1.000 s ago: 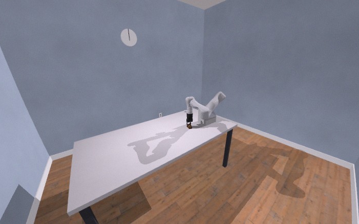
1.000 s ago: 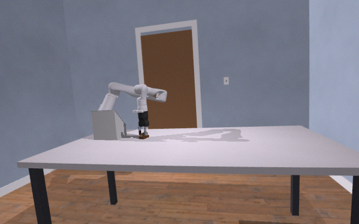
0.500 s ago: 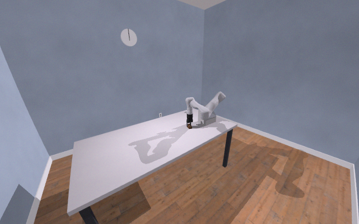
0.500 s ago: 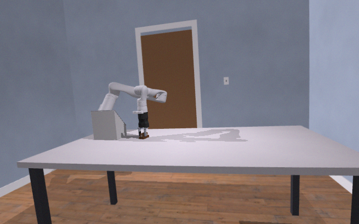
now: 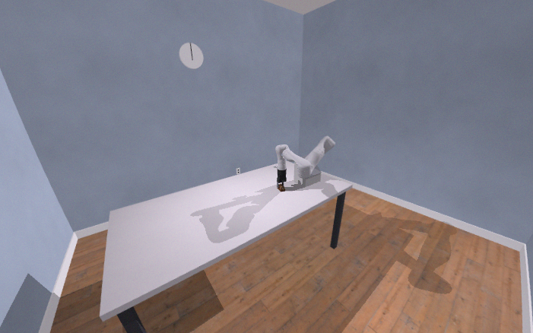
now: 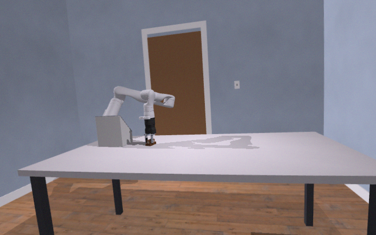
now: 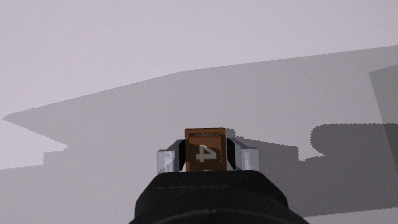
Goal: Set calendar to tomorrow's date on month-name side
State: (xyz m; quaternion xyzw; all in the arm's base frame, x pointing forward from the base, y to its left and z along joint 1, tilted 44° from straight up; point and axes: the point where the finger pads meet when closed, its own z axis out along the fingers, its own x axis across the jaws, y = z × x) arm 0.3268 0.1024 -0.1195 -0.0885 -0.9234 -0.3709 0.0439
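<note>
A brown cube [image 7: 205, 149] [image 6: 150, 143] [image 5: 280, 188] with a white 4 on its upper face stands on the white table [image 5: 169, 231] [image 6: 241, 160] [image 7: 125, 60]. My gripper [image 7: 206, 149] [image 6: 150, 139] [image 5: 280, 185] points straight down over it. It is open, with one finger on each side of the cube and a narrow gap showing at both sides. I cannot make out a tray, a second cube or a month's name in any view.
The arm's grey base box [image 6: 111, 131] [image 5: 309, 176] stands on the table close behind the gripper. The table's right edge [image 5: 344, 188] is near the base. The arm's shadow falls across the table top.
</note>
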